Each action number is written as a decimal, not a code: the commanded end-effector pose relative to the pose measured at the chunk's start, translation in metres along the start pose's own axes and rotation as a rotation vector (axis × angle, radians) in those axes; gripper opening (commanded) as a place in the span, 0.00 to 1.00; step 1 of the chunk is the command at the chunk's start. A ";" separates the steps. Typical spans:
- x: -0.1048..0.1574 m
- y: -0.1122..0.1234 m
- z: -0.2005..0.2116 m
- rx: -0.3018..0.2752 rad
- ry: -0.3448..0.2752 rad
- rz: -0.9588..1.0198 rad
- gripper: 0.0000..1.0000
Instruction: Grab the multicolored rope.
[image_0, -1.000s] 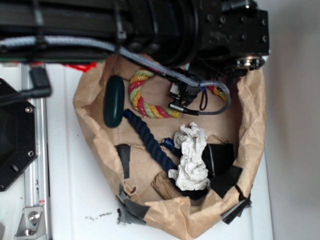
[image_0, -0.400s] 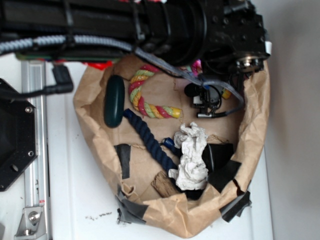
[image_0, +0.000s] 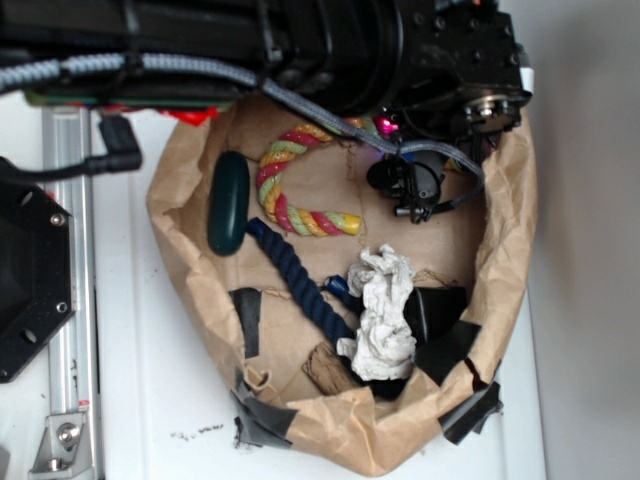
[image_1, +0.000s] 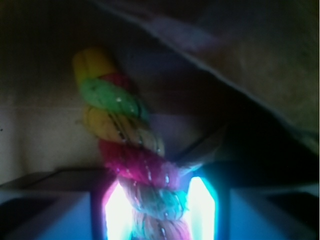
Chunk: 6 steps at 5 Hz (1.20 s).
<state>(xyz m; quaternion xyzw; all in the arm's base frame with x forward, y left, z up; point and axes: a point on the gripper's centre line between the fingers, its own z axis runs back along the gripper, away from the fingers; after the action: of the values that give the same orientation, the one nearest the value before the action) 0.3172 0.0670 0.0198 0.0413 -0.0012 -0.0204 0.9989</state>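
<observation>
Looking through the wrist camera, you have the multicolored rope (image_1: 125, 155) running up and to the left in the picture from between the two lit fingers (image_1: 116, 210), so its long axis near this end lies slantwise across the claw (image_1: 159, 212) and the strand sits in the gap; the fingers stand close on either side of it and seem to touch it, so I judge the claw closed on the rope, though the glare keeps you from seeing how firmly. In the outside view the rope (image_0: 290, 190) curves in an arc at the top of the brown paper bag (image_0: 515, 250), one yellow end lying free toward the bag's middle and the other end passing under the dark arm, where the claw (image_0: 412, 190) hangs at the bag's upper right. Below the arc, well inside the bag, lie the dark blue rope (image_0: 295, 280), a white rag (image_0: 385, 310) and, at the arc's left, a dark green oval thing (image_0: 228, 203). The bag's right wall rises just beside the claw, so open room lies upward and toward the bag's middle; lift that way to keep clear of the paper.
</observation>
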 end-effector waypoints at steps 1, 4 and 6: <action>0.006 0.011 0.009 -0.013 -0.024 0.060 0.00; -0.022 -0.018 0.120 -0.048 -0.098 0.307 0.00; -0.049 -0.013 0.167 -0.051 -0.173 0.484 0.00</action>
<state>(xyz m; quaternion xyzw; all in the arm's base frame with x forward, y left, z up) 0.2611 0.0441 0.1690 0.0117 -0.0645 0.2062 0.9763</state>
